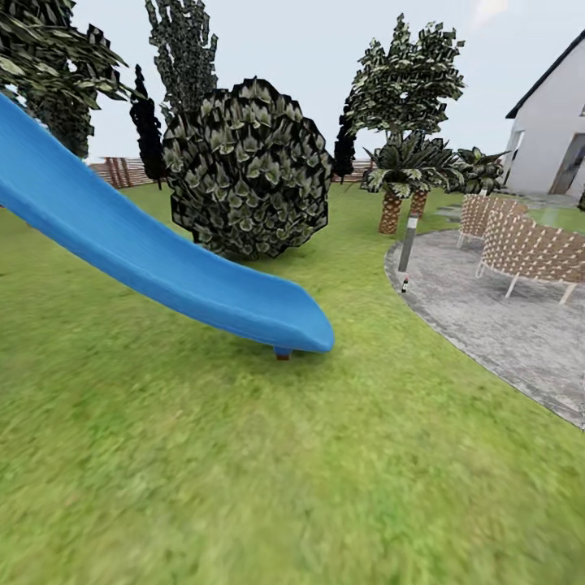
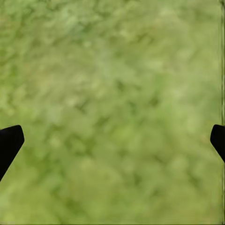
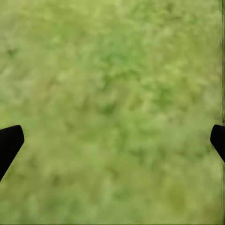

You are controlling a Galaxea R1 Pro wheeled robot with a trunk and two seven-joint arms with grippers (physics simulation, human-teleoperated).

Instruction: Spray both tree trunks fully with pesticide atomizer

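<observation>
The pesticide atomizer (image 1: pixel 405 284) stands upright at the near kerb of the paved patio (image 1: pixel 504 325), just beside the foot of a grey bollard lamp (image 1: pixel 409 241) and well apart from the robot across open lawn (image 1: pixel 244 455). It reads as a tiny dark bottle with a red tip — probably light and rigid, with a smooth, somewhat slippery body, and easy to tip over with a careless nudge. The likely hold is across its midsection, below the nozzle, so the spray head stays free.

The left gripper (image 2: pixel 112 140) hangs over grass with its dark fingertips (image 2: pixel 9 143) at the far sides of its wrist view, the jaws spread wide and holding nothing. The right gripper (image 3: pixel 112 140) is the same — fingertips (image 3: pixel 9 143) far apart, only grass between.

Room to move looks good: bare lawn runs straight toward the patio. The blue slide (image 1: pixel 162 260) and a round bush (image 1: pixel 248 171) bound the way on the left, woven chairs (image 1: pixel 528 248) crowd the patio beyond the bottle, and the lamp post stands close enough to hamper a reach from that side. A tall tree (image 1: pixel 406 81) rises behind the short palm (image 1: pixel 398 175).
</observation>
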